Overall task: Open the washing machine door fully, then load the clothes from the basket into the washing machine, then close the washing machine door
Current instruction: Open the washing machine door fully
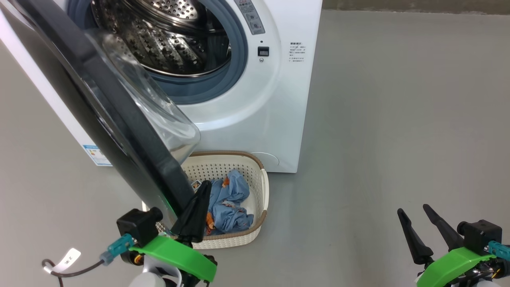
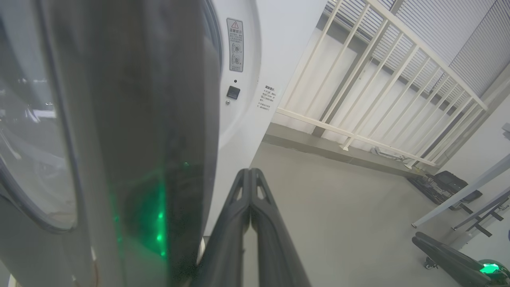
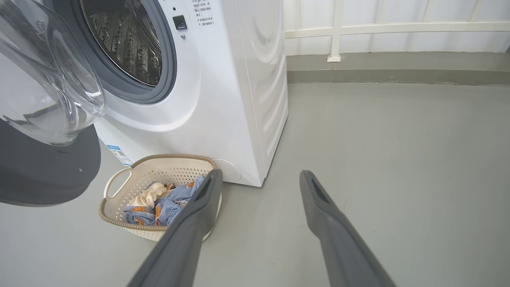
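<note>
The left gripper [image 1: 206, 185] has its two dark tapered fingers pressed together on nothing, just beside the glossy black rim of the washing machine door [image 1: 99, 99]. The door stands swung out, its bulging clear glass bowl [image 1: 159, 115] facing the white washing machine [image 1: 271, 99]. Below it, the perforated cream basket [image 1: 261, 187] holds crumpled light blue clothes [image 1: 233, 199]. The right gripper [image 1: 413, 210] hovers over smooth grey floor [image 1: 378, 119], its fingers spread wide and empty.
</note>
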You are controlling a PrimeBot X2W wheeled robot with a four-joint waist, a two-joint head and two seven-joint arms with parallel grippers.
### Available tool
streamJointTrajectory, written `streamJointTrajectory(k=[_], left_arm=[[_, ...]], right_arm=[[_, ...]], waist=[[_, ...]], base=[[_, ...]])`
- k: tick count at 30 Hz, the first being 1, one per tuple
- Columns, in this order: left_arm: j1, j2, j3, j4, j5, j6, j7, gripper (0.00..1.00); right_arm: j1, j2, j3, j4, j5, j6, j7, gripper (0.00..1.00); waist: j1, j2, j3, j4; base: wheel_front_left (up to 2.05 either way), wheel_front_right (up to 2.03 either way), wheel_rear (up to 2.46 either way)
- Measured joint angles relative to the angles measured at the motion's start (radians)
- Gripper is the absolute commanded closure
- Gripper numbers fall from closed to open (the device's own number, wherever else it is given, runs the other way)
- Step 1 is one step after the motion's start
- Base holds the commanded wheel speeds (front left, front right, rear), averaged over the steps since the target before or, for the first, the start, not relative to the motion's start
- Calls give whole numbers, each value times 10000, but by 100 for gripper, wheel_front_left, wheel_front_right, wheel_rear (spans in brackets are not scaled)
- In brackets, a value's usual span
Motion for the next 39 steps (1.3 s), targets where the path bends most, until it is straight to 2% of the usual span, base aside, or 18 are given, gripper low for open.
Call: streamJointTrajectory(k=[23, 39], left_arm=[[122, -27, 157, -23, -8, -61, -102, 100], [934, 408, 253, -1089, 54, 489, -81, 100]], right_arm=[[-2, -63, 31, -125, -77, 0, 0, 0], [-2, -105, 155, -190, -77, 0, 0, 0]], waist=[[0, 0, -19, 453], [0, 0, -143, 1018]], base=[[0, 0, 0], [0, 0, 0]])
